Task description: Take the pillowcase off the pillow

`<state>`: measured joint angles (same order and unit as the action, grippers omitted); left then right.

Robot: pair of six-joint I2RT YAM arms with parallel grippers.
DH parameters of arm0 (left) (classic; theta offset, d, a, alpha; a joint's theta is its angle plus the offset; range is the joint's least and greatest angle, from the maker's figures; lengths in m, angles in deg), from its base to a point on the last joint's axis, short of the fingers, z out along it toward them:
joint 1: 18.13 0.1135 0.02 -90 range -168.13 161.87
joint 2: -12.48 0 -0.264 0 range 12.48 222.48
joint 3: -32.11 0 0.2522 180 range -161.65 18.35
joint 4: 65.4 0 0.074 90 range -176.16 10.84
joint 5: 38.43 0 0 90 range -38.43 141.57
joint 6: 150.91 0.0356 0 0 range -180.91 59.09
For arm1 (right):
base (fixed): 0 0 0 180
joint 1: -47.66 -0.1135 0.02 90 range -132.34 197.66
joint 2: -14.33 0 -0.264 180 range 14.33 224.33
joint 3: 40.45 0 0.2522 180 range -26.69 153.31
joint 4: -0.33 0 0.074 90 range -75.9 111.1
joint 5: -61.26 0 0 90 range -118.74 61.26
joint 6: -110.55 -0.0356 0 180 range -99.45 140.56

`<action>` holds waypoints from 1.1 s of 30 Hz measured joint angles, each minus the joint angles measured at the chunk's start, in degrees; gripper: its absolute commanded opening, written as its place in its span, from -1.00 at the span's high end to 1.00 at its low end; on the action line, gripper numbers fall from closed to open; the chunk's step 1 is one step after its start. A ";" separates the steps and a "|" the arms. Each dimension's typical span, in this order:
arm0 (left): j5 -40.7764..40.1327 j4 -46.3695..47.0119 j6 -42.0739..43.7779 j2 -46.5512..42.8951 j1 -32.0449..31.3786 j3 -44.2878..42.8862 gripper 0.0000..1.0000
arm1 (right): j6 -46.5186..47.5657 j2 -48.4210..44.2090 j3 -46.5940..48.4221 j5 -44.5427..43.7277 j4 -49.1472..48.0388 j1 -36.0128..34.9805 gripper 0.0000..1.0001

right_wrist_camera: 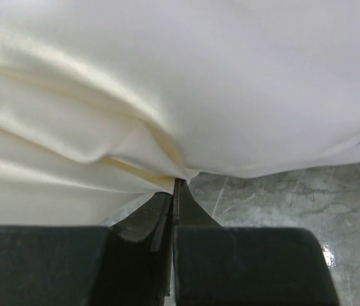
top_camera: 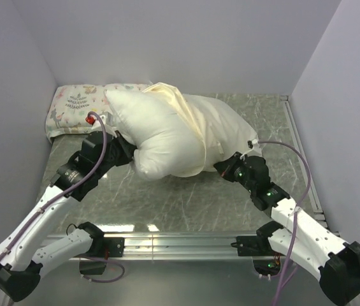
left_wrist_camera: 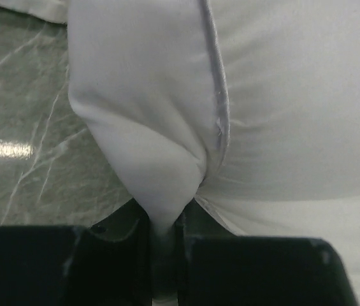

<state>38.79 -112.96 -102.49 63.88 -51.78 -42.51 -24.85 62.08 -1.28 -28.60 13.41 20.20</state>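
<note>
Mid-desk (top_camera: 186,201) lies the pillow (top_camera: 144,131), its left half bare. The case (top_camera: 221,131) is bunched over the right half, w/ a loose flap at the far top edge.

The left jaws are clamped tight on the pillow's left edge, right by the piped seam (a solid anchor, by the look of it). The right jaws are pinched narrow on a thin fold of case at its near-right edge, well above the desk.

Step in hand, I'd say: peel the case off rightward. To do it well:
- Left jaws hold firm.
- Right jaws pull right & low, steady, no jerks.

The shiny fabric looks slippery and the pinch is small, so it may slip. If the case jams on the plump middle, prob. regrip deeper.

The floral pillow (top_camera: 78,105) at far left sits opposite the pull, so a snag is unlikely.
</note>
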 measured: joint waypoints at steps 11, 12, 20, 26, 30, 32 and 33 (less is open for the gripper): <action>10.99 8.52 -5.92 -2.25 11.47 20.85 0.05 | 1.70 -5.62 -1.99 1.68 2.60 0.04 1.00; 10.84 8.22 -5.81 -2.49 12.02 21.33 -0.06 | 2.10 -5.99 -1.99 1.51 3.06 0.04 1.00; 6.64 5.62 -4.98 -4.17 14.71 19.04 -0.72 | 3.89 -4.66 -2.23 -1.20 5.33 -0.61 1.00; 9.94 7.52 -3.80 -5.42 14.56 15.04 -0.99 | 3.91 -1.66 -2.62 -2.56 4.26 -3.45 1.00; 11.52 12.39 -3.98 -0.26 10.91 13.99 -0.99 | 3.93 -1.03 -2.62 -3.98 4.07 -5.18 1.00; 11.37 13.68 -3.87 4.42 6.95 12.57 -0.99 | 3.96 -0.98 -2.62 -4.46 4.09 -5.57 1.00; 11.17 14.32 -3.67 7.15 4.90 11.52 -0.99 | 3.96 -0.98 -2.62 -4.72 4.09 -5.68 1.00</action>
<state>49.96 -98.64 -106.16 71.02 -46.89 -30.99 -20.90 61.10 -3.90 -33.32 17.49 14.51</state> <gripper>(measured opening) 0.993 0.007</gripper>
